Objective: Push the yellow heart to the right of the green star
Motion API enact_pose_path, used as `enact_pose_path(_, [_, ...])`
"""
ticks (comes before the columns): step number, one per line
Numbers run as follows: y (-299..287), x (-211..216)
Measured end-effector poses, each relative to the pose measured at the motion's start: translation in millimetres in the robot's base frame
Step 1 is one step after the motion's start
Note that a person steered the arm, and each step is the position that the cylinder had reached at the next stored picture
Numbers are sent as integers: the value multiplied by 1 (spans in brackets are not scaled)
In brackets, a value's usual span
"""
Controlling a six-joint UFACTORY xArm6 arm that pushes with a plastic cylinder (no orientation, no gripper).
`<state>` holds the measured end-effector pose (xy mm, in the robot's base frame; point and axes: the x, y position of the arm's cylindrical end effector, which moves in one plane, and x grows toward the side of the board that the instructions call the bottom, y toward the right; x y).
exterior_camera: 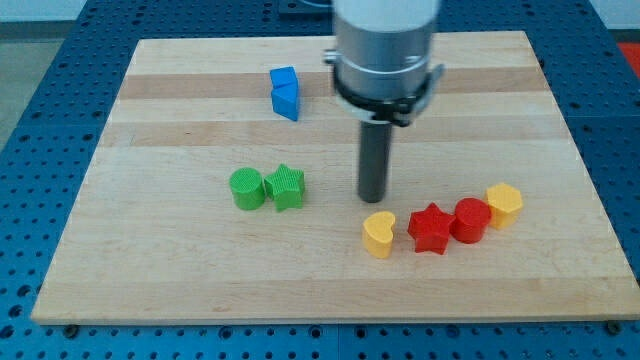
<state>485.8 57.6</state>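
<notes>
The yellow heart [379,234] lies on the wooden board toward the view's bottom, right of centre. The green star [287,187] sits to the heart's upper left, touching a green cylinder [247,188] on its left. My tip [373,197] is the lower end of the dark rod; it stands just above the yellow heart in the view, a short gap away, and to the right of the green star.
A red star [430,228], a red cylinder [470,220] and a yellow hexagon block [504,204] form a row right of the heart. Two blue blocks [286,92] sit together near the view's top. The board [150,260] lies on a blue perforated table.
</notes>
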Motion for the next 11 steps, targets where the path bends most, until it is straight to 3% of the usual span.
enact_pose_path(2, [3,0])
enact_pose_path(4, [-79,0])
enact_pose_path(5, [-111,23])
enact_pose_path(6, [-105,126])
enact_pose_path(7, [-91,132])
enact_pose_path(8, [-18,106])
enact_pose_path(9, [8,79])
enact_pose_path(11, [-10,19])
